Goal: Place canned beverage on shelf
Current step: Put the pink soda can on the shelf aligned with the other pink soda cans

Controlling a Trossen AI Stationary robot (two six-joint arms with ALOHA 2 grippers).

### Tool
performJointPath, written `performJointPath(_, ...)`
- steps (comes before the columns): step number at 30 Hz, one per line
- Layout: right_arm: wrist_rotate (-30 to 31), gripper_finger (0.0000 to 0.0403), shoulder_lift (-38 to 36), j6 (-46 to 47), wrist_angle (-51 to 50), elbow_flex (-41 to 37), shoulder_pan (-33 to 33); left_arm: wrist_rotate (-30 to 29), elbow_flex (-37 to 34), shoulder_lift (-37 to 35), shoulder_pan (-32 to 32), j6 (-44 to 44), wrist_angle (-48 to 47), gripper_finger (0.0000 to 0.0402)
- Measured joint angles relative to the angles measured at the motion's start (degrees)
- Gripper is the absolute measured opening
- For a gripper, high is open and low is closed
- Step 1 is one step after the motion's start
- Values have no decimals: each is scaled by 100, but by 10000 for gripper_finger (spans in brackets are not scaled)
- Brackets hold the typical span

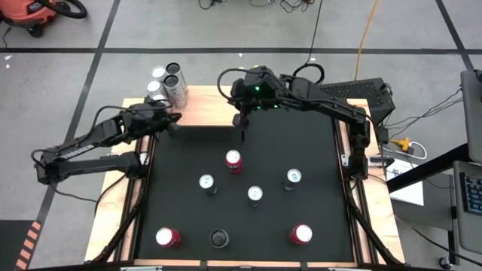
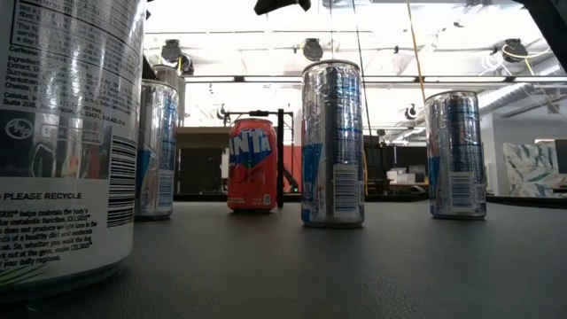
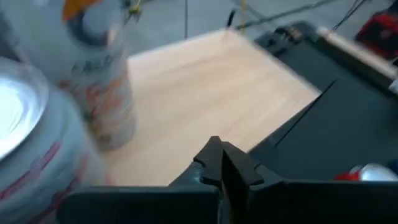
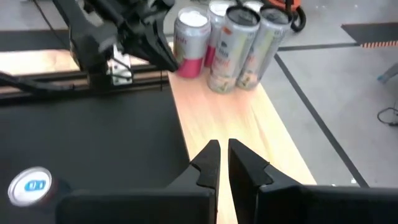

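The pale wood shelf (image 1: 301,113) lies along the table's far edge. Several cans (image 1: 169,81) stand upright on its left end; they also show in the right wrist view (image 4: 233,46). My left gripper (image 1: 176,118) is shut and empty just in front of those cans, over the shelf's left end (image 3: 205,93). My right gripper (image 1: 243,134) is shut and empty, hanging over the shelf's front edge near the table's middle (image 4: 219,155). A red can (image 1: 233,159) stands on the black mat just nearer than it.
More upright cans are spread over the black mat (image 1: 188,150): silver ones (image 1: 207,183) (image 1: 255,195) (image 1: 294,178), red ones (image 1: 167,238) (image 1: 301,234) and a black one (image 1: 219,239). Most of the shelf to the right of the can group is bare wood.
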Motion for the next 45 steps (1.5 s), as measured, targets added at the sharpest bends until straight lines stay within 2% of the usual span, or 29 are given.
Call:
performJointPath(6,-92,11,-23,-17,-164,0,-4,4,47,-69,-491,-1206,-207,2)
performJointPath(10,-300,11,-18,-8,-208,0,-4,-160,715,-110,-811,-1577,-159,1)
performJointPath(13,-300,11,-20,-2,-198,0,-4,-807,1425,-11,-911,-1156,-253,0)
performJointPath(18,-300,11,-20,-2,-194,0,-9,-2515,2344,323,-762,-130,-318,0)
performJointPath(22,-474,11,-20,7,-194,0,-9,-3096,2597,520,-311,490,-347,0)
performJointPath(26,-635,11,-109,144,-236,-4,-35,-2964,2611,589,282,140,-369,0)
performJointPath(36,-739,11,-570,165,-829,-4,-259,-1686,2616,1142,1781,-355,-328,0)
performJointPath(42,-732,11,-799,350,-1329,-4,-302,-1594,2733,1450,2357,-743,-699,0)
performJointPath(45,-735,11,-904,482,-1548,-4,-298,-1361,2969,1572,2537,-745,-952,0)
